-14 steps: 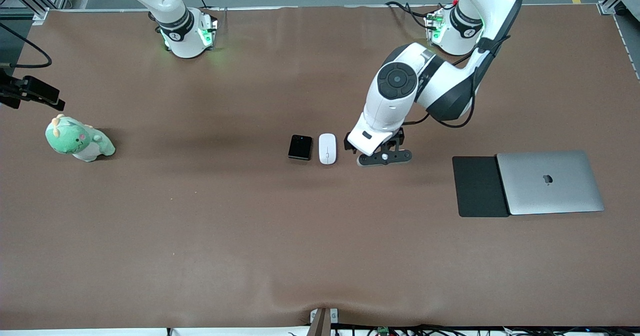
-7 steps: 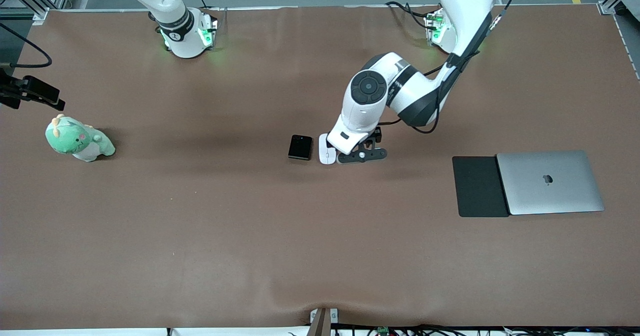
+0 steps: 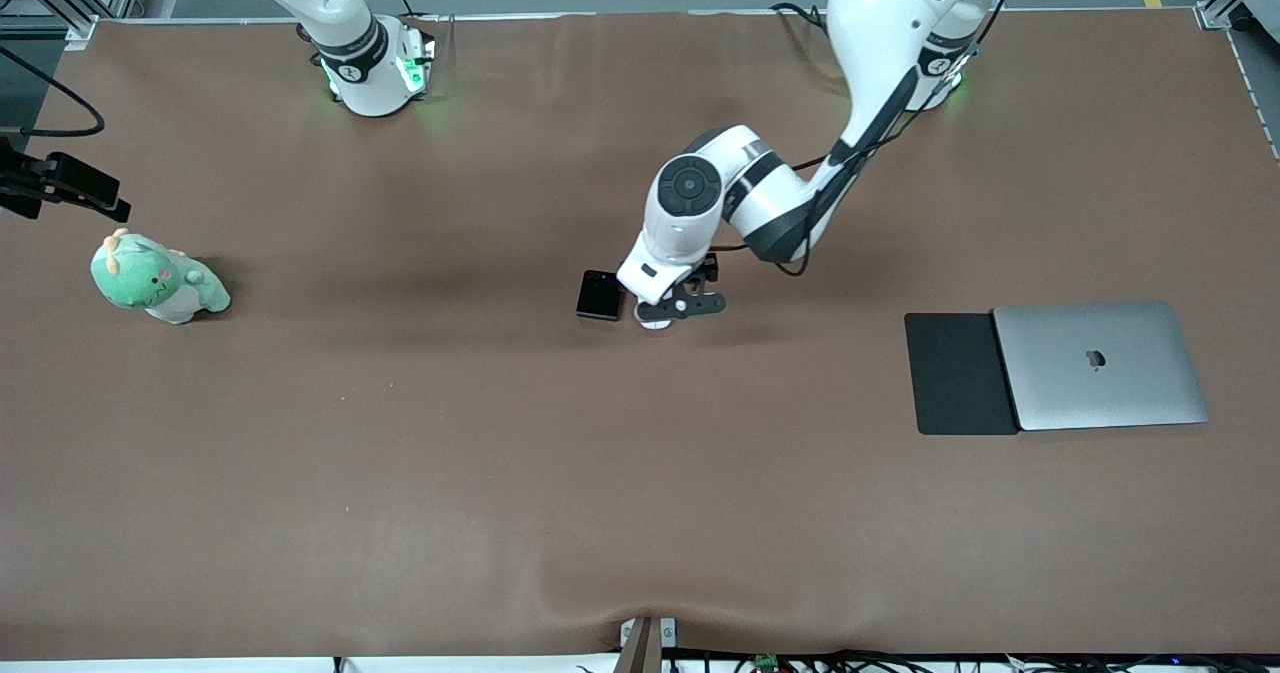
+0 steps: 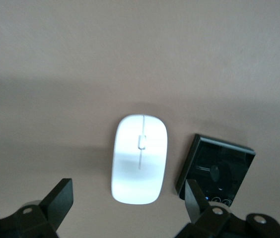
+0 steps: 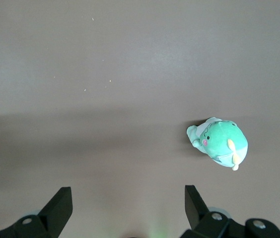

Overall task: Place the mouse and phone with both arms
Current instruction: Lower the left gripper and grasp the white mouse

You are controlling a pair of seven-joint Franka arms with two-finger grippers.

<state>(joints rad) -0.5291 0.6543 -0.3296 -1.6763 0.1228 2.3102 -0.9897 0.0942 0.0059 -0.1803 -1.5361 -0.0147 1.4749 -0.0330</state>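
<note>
Over mouse (image 4: 139,159), left gripper (image 4: 125,208) jaws apart, no grasp yet; phone (image 3: 600,295) untouched at mouse's 9 o'clock. Right gripper (image 5: 125,210) waits, jaws apart, near plush (image 5: 220,142). Nothing placed.

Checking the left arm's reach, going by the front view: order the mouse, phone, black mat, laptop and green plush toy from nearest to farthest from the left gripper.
The left gripper, open, is over the mouse.
1. mouse: directly under it.
2. phone: beside the mouse.
3. black mat: toward the left arm's end.
4. laptop: overlapping the mat's edge.
5. green plush toy: at the right arm's end.
</note>
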